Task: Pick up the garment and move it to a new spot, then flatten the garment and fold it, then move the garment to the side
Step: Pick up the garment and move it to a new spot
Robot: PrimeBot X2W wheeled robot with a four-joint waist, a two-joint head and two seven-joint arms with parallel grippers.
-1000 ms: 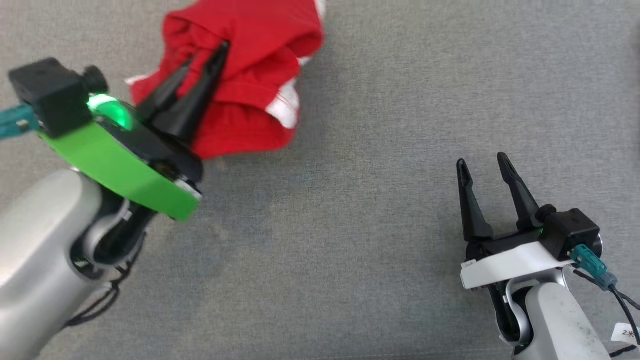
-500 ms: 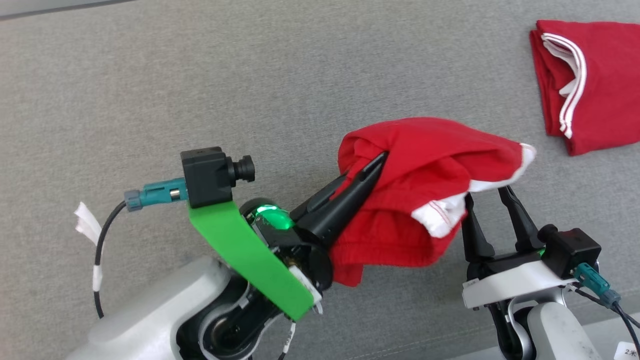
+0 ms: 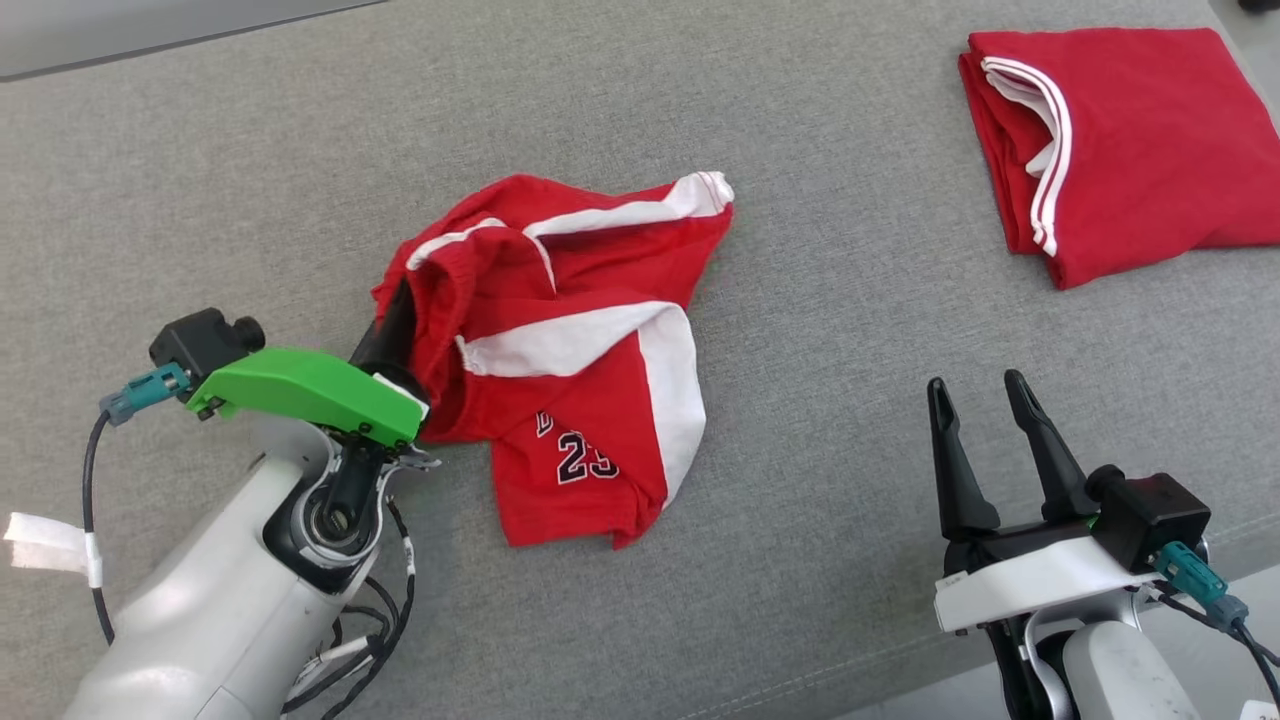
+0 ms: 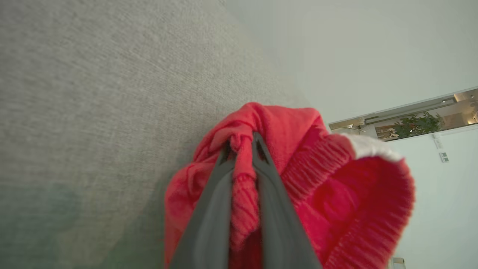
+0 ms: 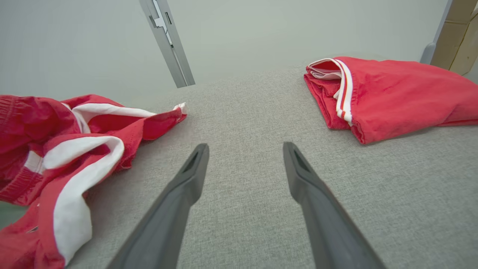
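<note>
Garment lowered onto grey surface, left claw pinching it, right claw spread.

Left pincer tips under garment, head view

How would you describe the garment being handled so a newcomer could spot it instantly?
On the grey surface, look left of centre, at the left end effector. The crumpled red garment pinched there shows white panels and the number 23, unlike the neatly folded red garment at the far right.
</note>
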